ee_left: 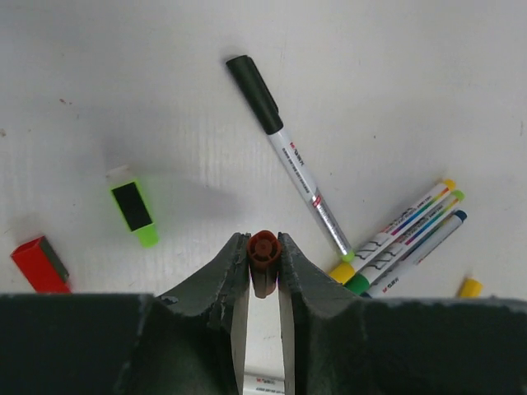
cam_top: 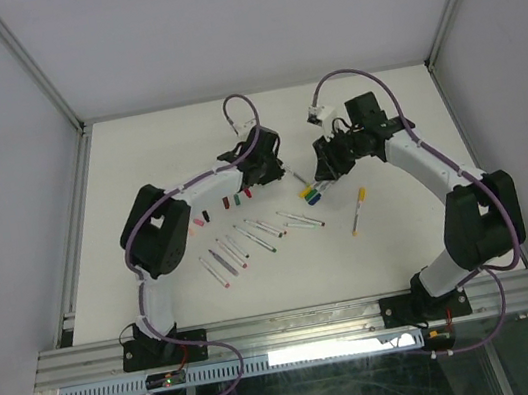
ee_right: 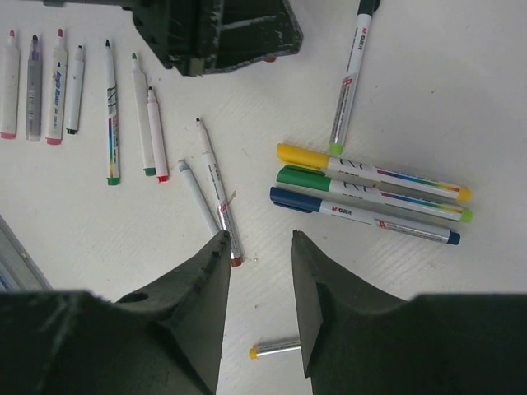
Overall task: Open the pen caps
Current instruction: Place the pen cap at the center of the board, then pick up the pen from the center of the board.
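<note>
Left gripper (ee_left: 263,244): jaws clamped on dark red cap (ee_left: 263,257), above table (ee_left: 412,82).
Right gripper (ee_right: 259,239): jaws apart, nothing held, over capped pens (ee_right: 215,185).
Loose green cap (ee_left: 133,206) and red cap (ee_left: 39,265): on table, left of left gripper.
Yellow, green and blue capped pens (ee_right: 370,193): side by side.
Black-capped pen (ee_left: 288,156): tip beside them.

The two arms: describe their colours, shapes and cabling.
Both the left arm and right arm have white links, black joint housings and a purple cable looping along them. The left hand and right hand have dark, wedge-shaped, scuffed fingers.
</note>
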Available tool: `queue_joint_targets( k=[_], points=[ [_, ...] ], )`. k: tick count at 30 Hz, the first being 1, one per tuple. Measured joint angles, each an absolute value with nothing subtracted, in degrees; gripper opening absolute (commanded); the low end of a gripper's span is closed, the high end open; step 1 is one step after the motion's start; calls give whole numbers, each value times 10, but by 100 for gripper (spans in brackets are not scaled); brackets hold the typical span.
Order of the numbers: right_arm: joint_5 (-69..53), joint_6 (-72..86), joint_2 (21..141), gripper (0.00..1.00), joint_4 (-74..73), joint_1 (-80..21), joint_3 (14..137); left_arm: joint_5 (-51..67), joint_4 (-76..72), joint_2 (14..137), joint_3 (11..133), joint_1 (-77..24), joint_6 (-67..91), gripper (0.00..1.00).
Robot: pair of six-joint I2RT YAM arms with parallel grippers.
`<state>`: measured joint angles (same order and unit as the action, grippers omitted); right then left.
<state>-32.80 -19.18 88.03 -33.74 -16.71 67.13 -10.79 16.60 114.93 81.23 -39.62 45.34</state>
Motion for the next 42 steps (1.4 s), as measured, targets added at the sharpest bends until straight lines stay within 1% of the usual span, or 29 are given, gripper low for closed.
queue_joint_targets(
  k=[3,9,18,27,29,30,31,32,33,34,35,37,38,40,42],
  points=[
    [-337,-190,880,38,-337,-166,668,-131,229,1193,887,-406,451,22],
    [-349,-188,880,38,-336,-161,668,-150,303,1231,933,-408,441,28],
    [-360,-183,872,38,-332,-149,668,-159,350,1245,950,-408,441,29],
    [-388,-184,852,38,-307,-149,641,-160,336,1236,945,-408,427,32],
    [-390,-184,842,38,-292,-149,631,-161,326,1216,931,-408,420,35],
    [-390,-185,834,38,-285,-149,626,-161,318,1199,918,-408,413,37],
    [-388,-185,825,41,-273,-149,620,-162,304,1175,898,-408,405,39],
    [-387,-187,816,54,-261,-149,614,-162,293,1150,880,-408,397,43],
    [-383,-192,802,66,-240,-148,603,-162,275,1125,858,-408,391,51],
    [-380,-198,784,73,-218,-148,590,-163,248,1087,824,-408,378,58],
    [-377,-198,771,74,-201,-148,580,-163,218,1044,786,-408,364,67],
    [-374,-206,747,74,-159,-148,561,-161,151,956,711,-408,332,94],
    [-379,-209,747,72,-149,-148,561,-160,123,922,682,-408,316,98],
    [-394,-211,769,69,-153,-148,582,-161,40,849,610,-408,290,99],
    [-402,-207,829,70,-173,-155,638,-163,-44,788,535,-408,269,99]
  ],
)
